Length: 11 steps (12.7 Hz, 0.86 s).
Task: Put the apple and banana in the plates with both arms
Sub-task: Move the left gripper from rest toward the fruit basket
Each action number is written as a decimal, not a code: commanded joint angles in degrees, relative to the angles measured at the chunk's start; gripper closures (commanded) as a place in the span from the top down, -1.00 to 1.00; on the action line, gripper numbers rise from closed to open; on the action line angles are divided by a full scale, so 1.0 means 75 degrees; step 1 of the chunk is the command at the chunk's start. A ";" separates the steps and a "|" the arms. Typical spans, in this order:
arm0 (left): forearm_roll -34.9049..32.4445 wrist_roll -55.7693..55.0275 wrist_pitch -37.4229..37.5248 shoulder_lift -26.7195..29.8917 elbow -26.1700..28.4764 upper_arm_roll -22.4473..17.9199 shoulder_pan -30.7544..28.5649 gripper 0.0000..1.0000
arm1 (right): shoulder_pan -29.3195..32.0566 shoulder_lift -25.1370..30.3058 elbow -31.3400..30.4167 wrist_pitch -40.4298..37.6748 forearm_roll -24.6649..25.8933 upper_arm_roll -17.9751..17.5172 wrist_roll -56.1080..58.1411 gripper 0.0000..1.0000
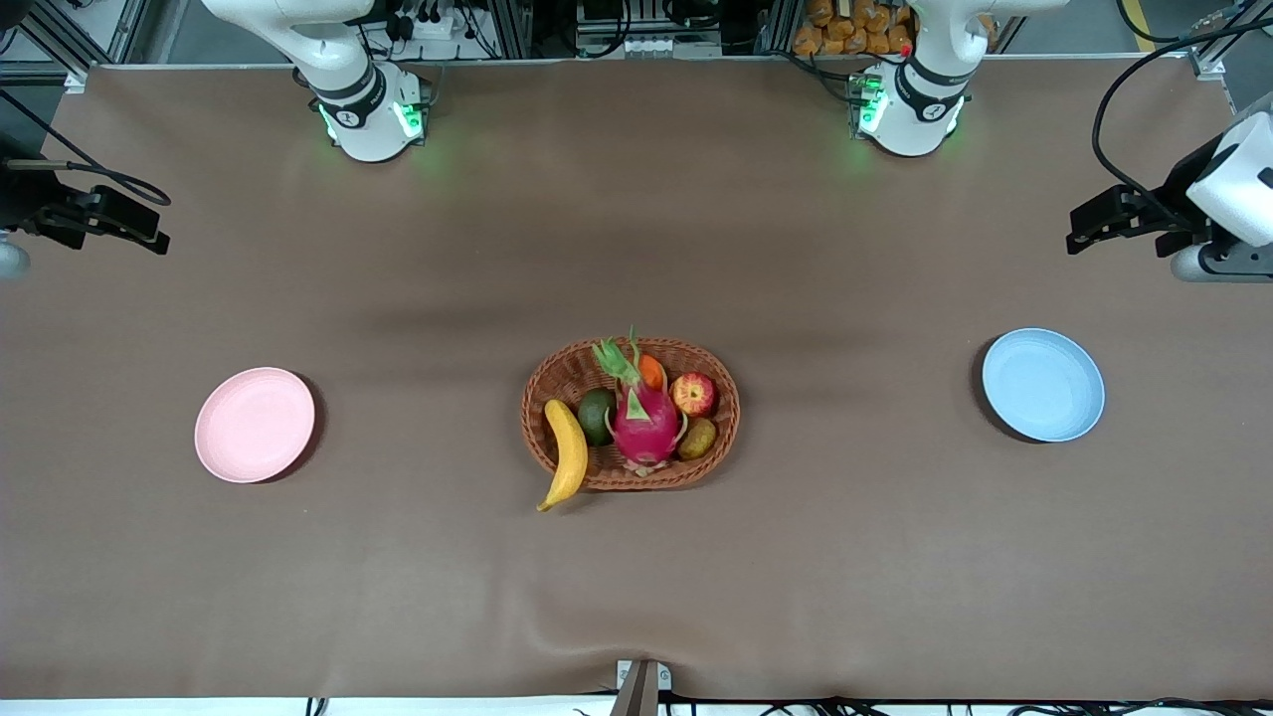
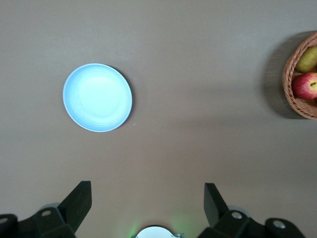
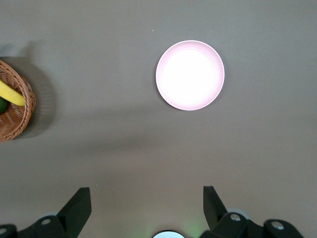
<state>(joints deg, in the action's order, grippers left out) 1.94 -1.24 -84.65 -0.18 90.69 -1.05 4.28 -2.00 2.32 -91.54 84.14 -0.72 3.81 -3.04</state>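
Note:
The apple (image 1: 694, 394) and the banana (image 1: 568, 452) lie in a wicker basket (image 1: 557, 370) at mid-table, and the banana's tip hangs over the rim. The apple also shows in the left wrist view (image 2: 305, 86) and the banana in the right wrist view (image 3: 11, 94). The pale pink plate (image 1: 255, 425) (image 3: 190, 75) lies toward the right arm's end. The light blue plate (image 1: 1042, 385) (image 2: 97, 97) lies toward the left arm's end. My right gripper (image 1: 159, 221) (image 3: 146, 193) hangs open and empty over its end of the table. My left gripper (image 1: 1074, 231) (image 2: 147, 191) hangs open and empty over its end.
The basket also holds a pink dragon fruit (image 1: 644, 418), a dark green fruit (image 1: 596, 416), a small orange fruit (image 1: 651, 372) and a brownish-green fruit (image 1: 697, 438). Brown cloth covers the table. A small mount (image 1: 641, 686) sits at the table's near edge.

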 commanded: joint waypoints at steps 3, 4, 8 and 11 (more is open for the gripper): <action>0.0479 0.0107 -0.0314 -0.0771 -0.0080 0.0256 0.0307 1.00 | 0.0043 0.0043 -0.0029 -0.0003 -0.0079 -0.0040 0.0042 1.00; 0.0468 0.0176 -0.0455 -0.0935 -0.0080 0.0362 0.0424 1.00 | 0.0055 0.0031 -0.0029 -0.0003 -0.0080 -0.0028 0.0042 1.00; 0.0875 0.1370 -0.1322 -0.1790 -0.0057 0.0913 0.0448 1.00 | 0.0067 -0.0004 -0.0040 -0.0003 -0.0080 -0.0028 0.0042 1.00; 0.1218 0.1384 -0.1884 -0.2329 -0.0021 0.1346 0.0460 1.00 | 0.0067 -0.0016 -0.0052 0.0008 -0.0080 -0.0028 0.0054 1.00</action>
<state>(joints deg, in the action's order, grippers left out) 9.85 7.97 -96.82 -15.80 91.11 7.35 7.99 -1.99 2.19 -91.95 84.15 -0.73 3.82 -3.04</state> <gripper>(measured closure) 0.000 0.000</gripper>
